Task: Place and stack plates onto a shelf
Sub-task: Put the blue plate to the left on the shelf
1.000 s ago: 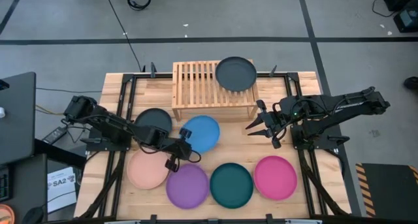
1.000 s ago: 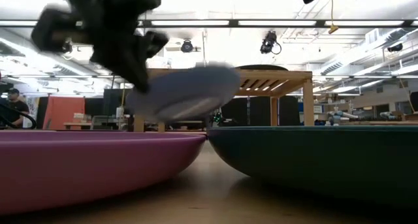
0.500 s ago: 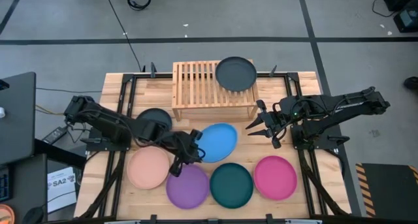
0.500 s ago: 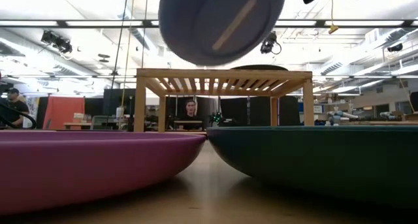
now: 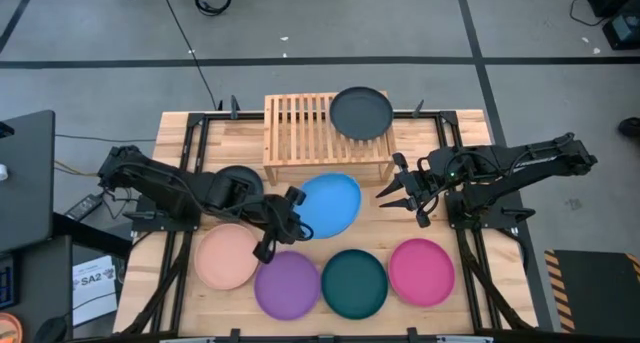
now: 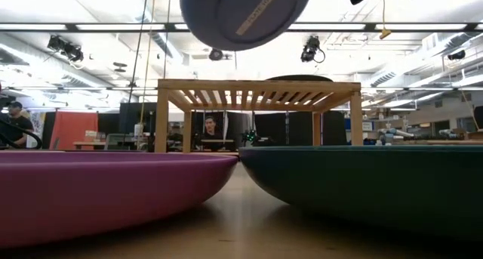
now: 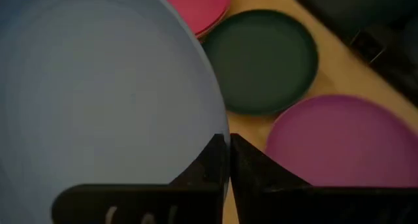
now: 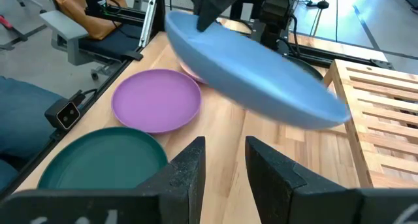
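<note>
Done: one charcoal plate [image 5: 361, 113] lies on the shelf [image 5: 300, 129], on the half nearer the right arm; the other half shows bare slats.
In hand: the left claw [image 5: 288, 211] is clenched on the rim of the blue plate [image 5: 330, 204] and holds it in the air, tilted, just short of the shelf's front edge.
Blue plate from below: in the low view it hangs higher than the shelf top.
Right claw [image 5: 402, 194]: partly parted, grasping nothing, hovering beside the blue plate on the side away from the left claw.
Left on the desk [image 5: 500, 288]: peach plate [image 5: 227, 259], purple plate [image 5: 288, 285], teal plate [image 5: 354, 283] and magenta plate [image 5: 421, 272] lie in a row nearer the front edge than the left claw; a second charcoal plate [image 5: 243, 175] lies behind its arm.
Judgement: early; most plates remain unplaced.
</note>
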